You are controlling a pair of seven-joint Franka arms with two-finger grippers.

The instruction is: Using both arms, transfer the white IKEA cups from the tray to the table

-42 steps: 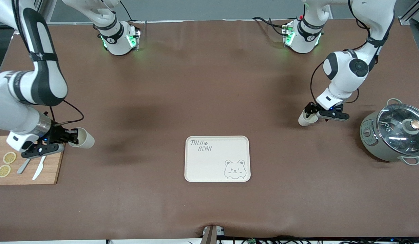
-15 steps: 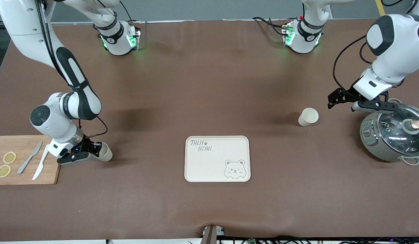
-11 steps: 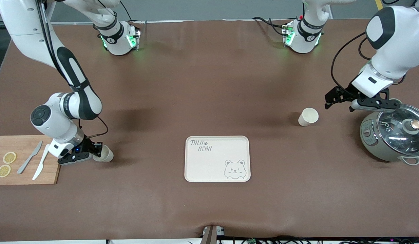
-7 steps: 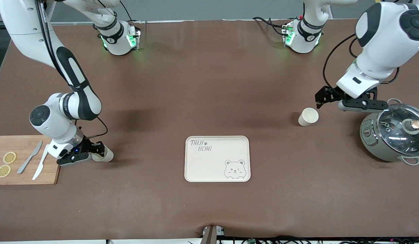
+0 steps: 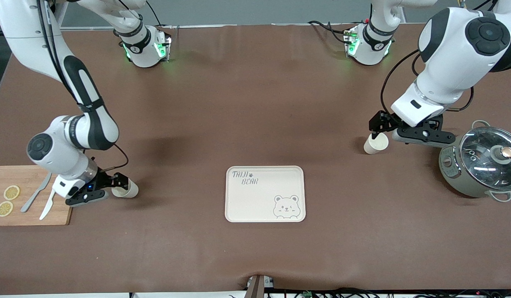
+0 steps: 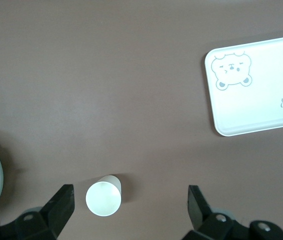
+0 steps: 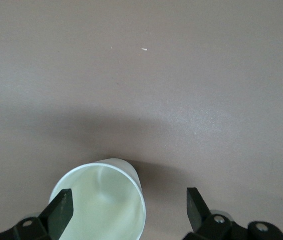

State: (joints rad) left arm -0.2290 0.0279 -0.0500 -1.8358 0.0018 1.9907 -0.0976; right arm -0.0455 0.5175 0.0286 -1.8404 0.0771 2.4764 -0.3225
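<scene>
One white cup (image 5: 376,143) stands upright on the brown table toward the left arm's end, beside the pot. My left gripper (image 5: 377,127) hangs open high above it. In the left wrist view the cup (image 6: 103,198) lies below the open gripper (image 6: 129,205), close to one finger (image 6: 61,205). The other white cup (image 5: 128,191) stands upright beside the cutting board. My right gripper (image 5: 118,184) is open at its rim. In the right wrist view this cup (image 7: 101,210) sits between the spread fingers of the gripper (image 7: 129,207), close to one finger (image 7: 61,207).
A cream bear tray (image 5: 265,193) lies in the middle, also in the left wrist view (image 6: 261,90). A grey-green pot with glass lid (image 5: 481,161) stands at the left arm's end. A wooden cutting board (image 5: 29,200) with lemon slices and two knives lies at the right arm's end.
Both cups, held earlier, now stand free on the table. The left gripper, which had drawn off toward the pot, has moved back over its cup. The right gripper has let go of its cup.
</scene>
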